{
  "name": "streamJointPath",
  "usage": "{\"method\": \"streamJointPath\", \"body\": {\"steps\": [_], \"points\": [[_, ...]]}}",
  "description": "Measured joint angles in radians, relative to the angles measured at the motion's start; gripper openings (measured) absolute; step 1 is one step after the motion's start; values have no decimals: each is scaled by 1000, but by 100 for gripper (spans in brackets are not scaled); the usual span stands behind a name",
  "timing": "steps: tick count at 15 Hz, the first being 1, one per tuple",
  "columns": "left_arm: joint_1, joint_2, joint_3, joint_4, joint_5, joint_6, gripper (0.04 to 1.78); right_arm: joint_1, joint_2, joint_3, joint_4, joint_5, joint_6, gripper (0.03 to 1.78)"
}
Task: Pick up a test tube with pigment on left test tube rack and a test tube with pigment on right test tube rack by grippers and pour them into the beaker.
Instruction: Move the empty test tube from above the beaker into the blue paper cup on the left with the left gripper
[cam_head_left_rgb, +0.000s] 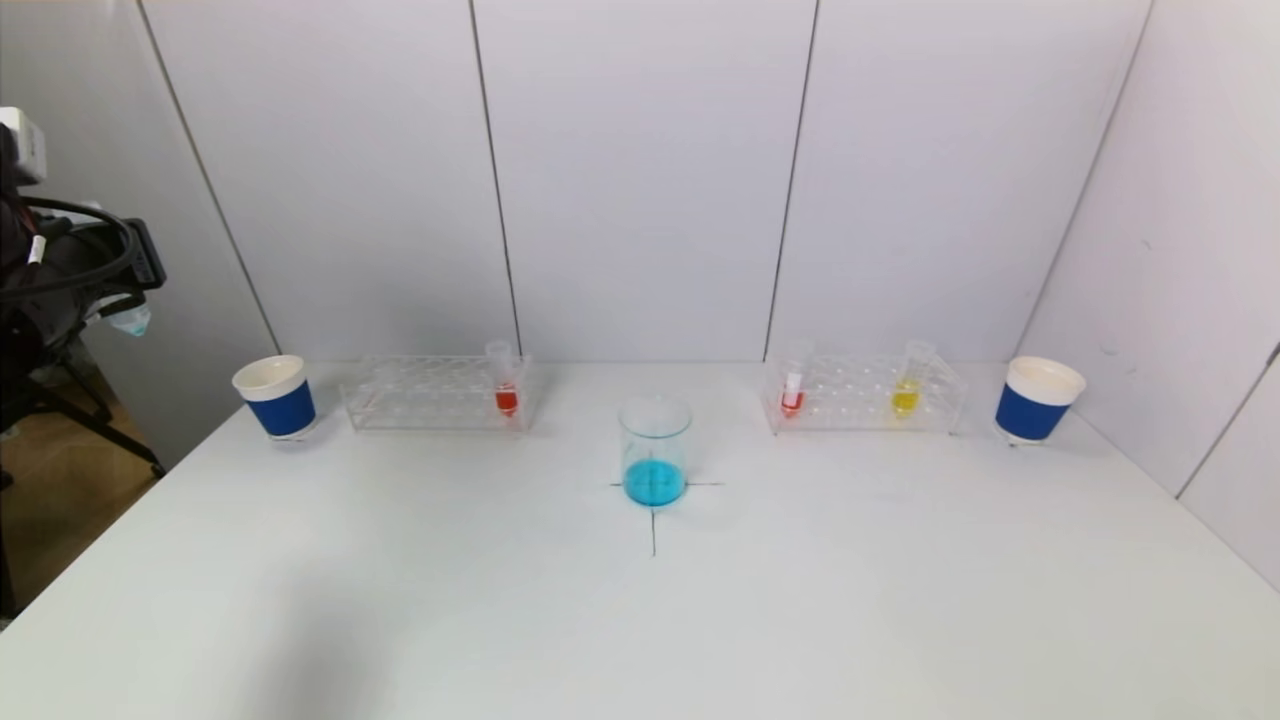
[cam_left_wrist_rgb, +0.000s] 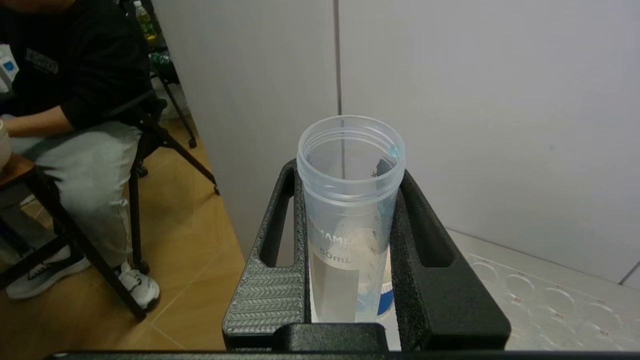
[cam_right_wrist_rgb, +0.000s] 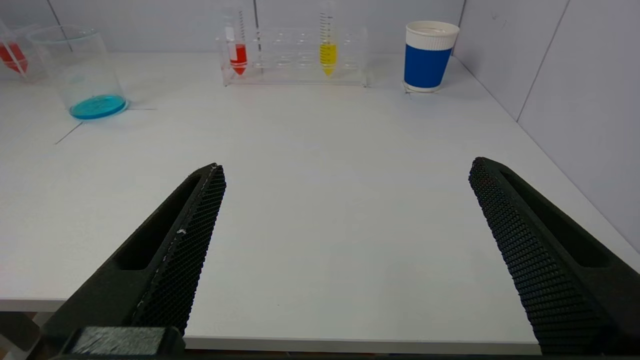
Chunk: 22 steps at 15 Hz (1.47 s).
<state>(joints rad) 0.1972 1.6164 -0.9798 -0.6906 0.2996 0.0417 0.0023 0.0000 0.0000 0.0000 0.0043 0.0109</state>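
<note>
My left gripper (cam_left_wrist_rgb: 350, 175) is shut on a clear 50 mL test tube (cam_left_wrist_rgb: 350, 215), which is empty apart from blue traces. It is raised off the table's left side in the head view (cam_head_left_rgb: 122, 295), with the tube's tip (cam_head_left_rgb: 131, 320) showing. The beaker (cam_head_left_rgb: 655, 450) holds blue liquid at the table's middle. The left rack (cam_head_left_rgb: 430, 395) holds a red tube (cam_head_left_rgb: 507, 388). The right rack (cam_head_left_rgb: 865, 395) holds a red tube (cam_head_left_rgb: 792, 390) and a yellow tube (cam_head_left_rgb: 907, 385). My right gripper (cam_right_wrist_rgb: 347, 167) is open and empty over the table's front edge.
A blue-and-white paper cup (cam_head_left_rgb: 277, 397) stands left of the left rack, and another (cam_head_left_rgb: 1037, 400) right of the right rack. White wall panels close the back and right. A seated person (cam_left_wrist_rgb: 75, 125) and chair are beyond the table's left edge.
</note>
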Motion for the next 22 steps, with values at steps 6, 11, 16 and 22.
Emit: {"method": "streamJointPath", "body": {"steps": [6, 11, 16, 22], "points": [[34, 101, 8, -109, -13, -25, 46, 0, 0, 0, 0, 0, 0, 177], [39, 258, -24, -244, -22, -16, 46, 0, 0, 0, 0, 0, 0, 177], [46, 381, -112, -269, -27, -14, 46, 0, 0, 0, 0, 0, 0, 177], [38, 469, -181, -267, -41, -8, 46, 0, 0, 0, 0, 0, 0, 177]]}}
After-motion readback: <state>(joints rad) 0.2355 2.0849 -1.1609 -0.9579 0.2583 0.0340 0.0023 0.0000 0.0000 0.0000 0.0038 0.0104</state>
